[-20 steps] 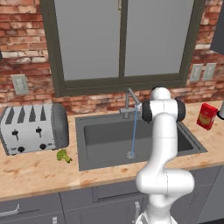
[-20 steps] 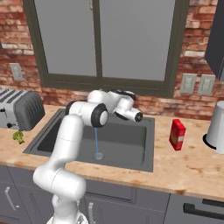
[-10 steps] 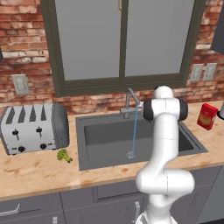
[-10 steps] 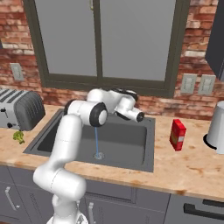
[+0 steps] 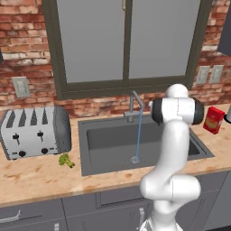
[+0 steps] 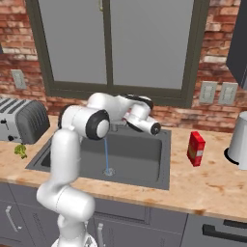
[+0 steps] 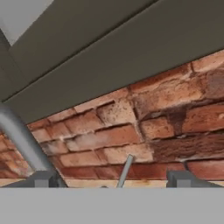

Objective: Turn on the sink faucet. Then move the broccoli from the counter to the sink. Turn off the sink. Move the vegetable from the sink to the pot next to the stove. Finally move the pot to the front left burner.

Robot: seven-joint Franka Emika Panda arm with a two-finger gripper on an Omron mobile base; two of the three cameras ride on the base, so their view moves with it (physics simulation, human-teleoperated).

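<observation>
Water streams from the faucet (image 5: 136, 102) into the sink (image 5: 108, 137), so step one looks done. The jaws (image 7: 113, 180) stand wide and empty, with the faucet's thin lever (image 7: 124, 170) between them. The broccoli (image 5: 66, 160) waits on the table (image 5: 40, 176), well off from the jaws; everything else remains. No readable writing anywhere.

Evenly lit rendered kitchen with soft, flat light, faint shadows, no glare, slightly soft and pixelated edges, blurriest in the close-up hand view.
</observation>
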